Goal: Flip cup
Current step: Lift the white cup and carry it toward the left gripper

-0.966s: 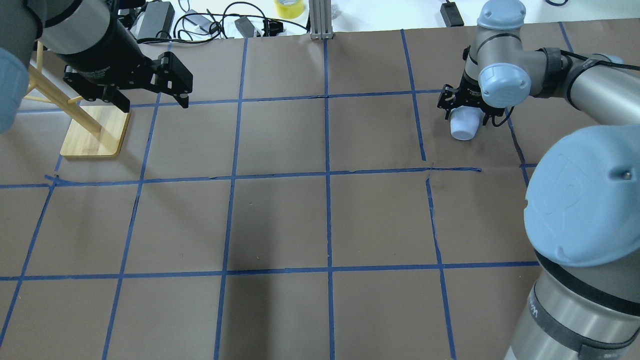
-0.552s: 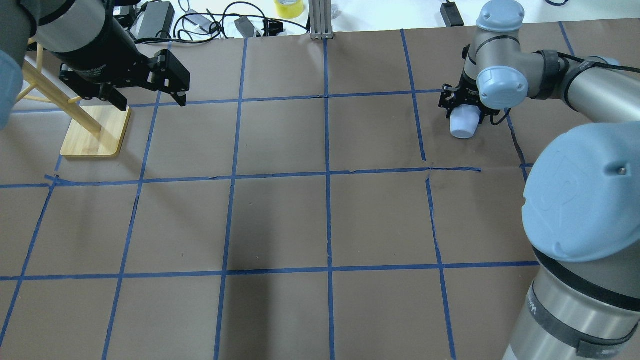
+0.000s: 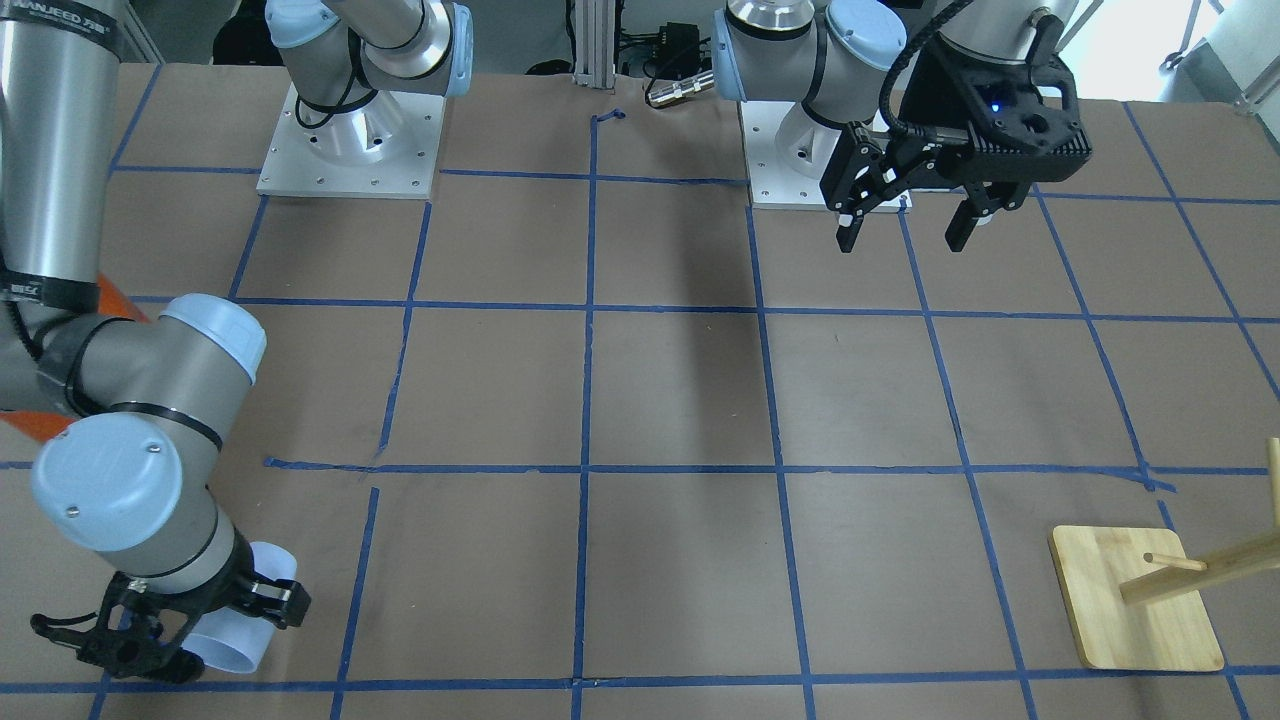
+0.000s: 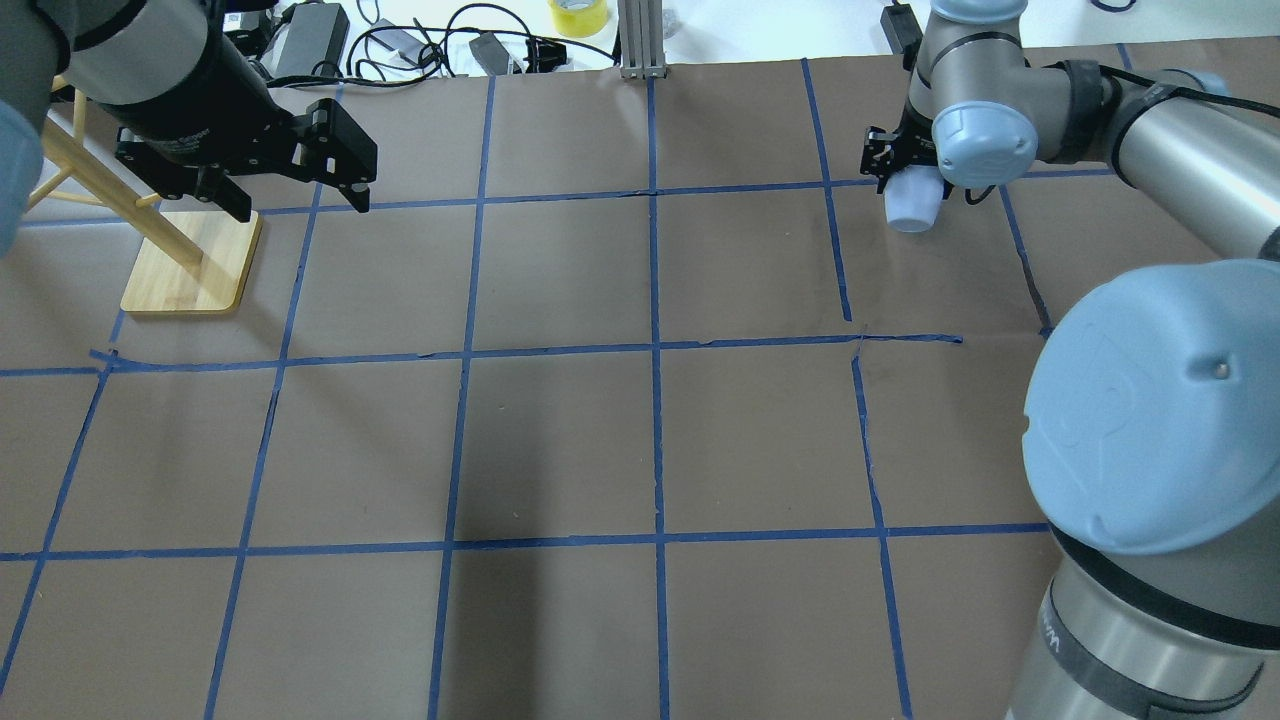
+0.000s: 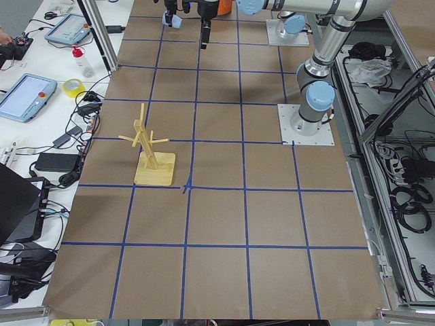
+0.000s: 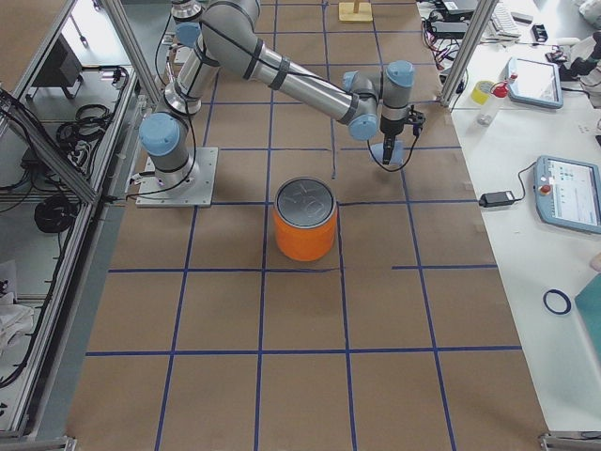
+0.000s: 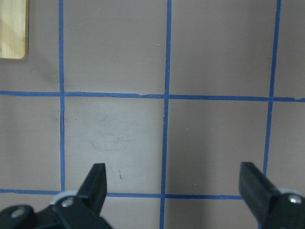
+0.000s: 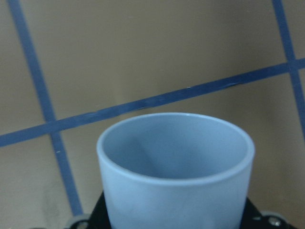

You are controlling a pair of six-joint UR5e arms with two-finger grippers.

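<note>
The cup (image 4: 908, 212) is clamped by its sides in the right tool (image 4: 908, 188), apparently for turning over; the left tool (image 4: 303, 206) is parked aside, wide open, empty.

White lettering, roughly "HANJEED", on the right arm's (image 3: 45, 150) black band (image 3: 62, 14).

Your right arm (image 4: 1180, 160) is stretching out to the far right of the table, with its wrist bending down so that the right gripper (image 4: 905, 182) is pointing at the surface. Its jaws are clamping the sides of the cup (image 4: 908, 208), whose open mouth is facing toward the wrist. Your left arm (image 4: 150, 70) is hanging over the far left. The left gripper (image 3: 900, 235) is pointing downward, its jaws standing wide apart and gripping nothing.
</note>
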